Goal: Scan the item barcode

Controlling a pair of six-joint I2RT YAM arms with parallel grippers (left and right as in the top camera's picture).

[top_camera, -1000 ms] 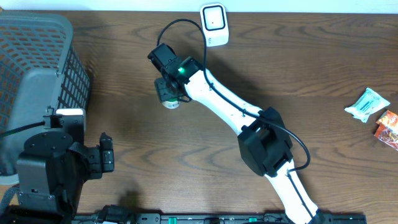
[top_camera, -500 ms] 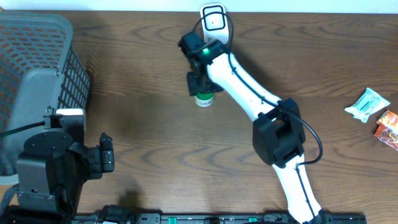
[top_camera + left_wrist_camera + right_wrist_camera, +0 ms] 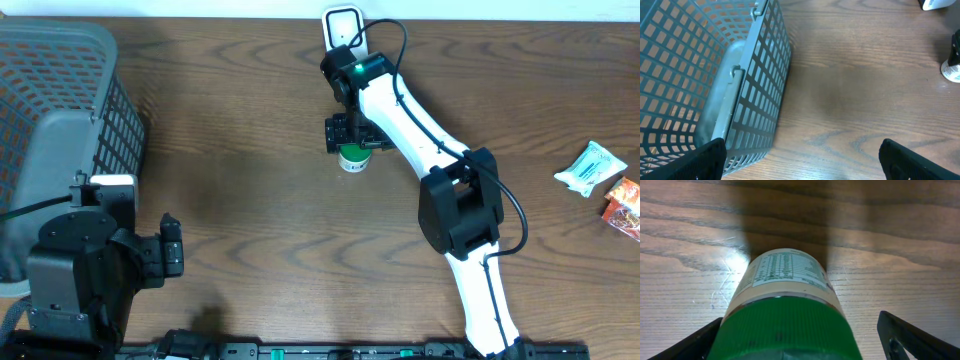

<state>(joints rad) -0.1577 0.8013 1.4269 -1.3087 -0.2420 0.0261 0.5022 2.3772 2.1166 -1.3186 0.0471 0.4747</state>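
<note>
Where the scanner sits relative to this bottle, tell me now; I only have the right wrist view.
Observer: The white scanner stands at the far edge of the table, beyond the bottle and apart from it.
Operator: Report the left arm.
Observer: The left fingers are spread open beside the grey basket, holding nothing.
Operator: List whatever else is out there.
Observer: A white packet and a red packet lie near the right edge.
</note>
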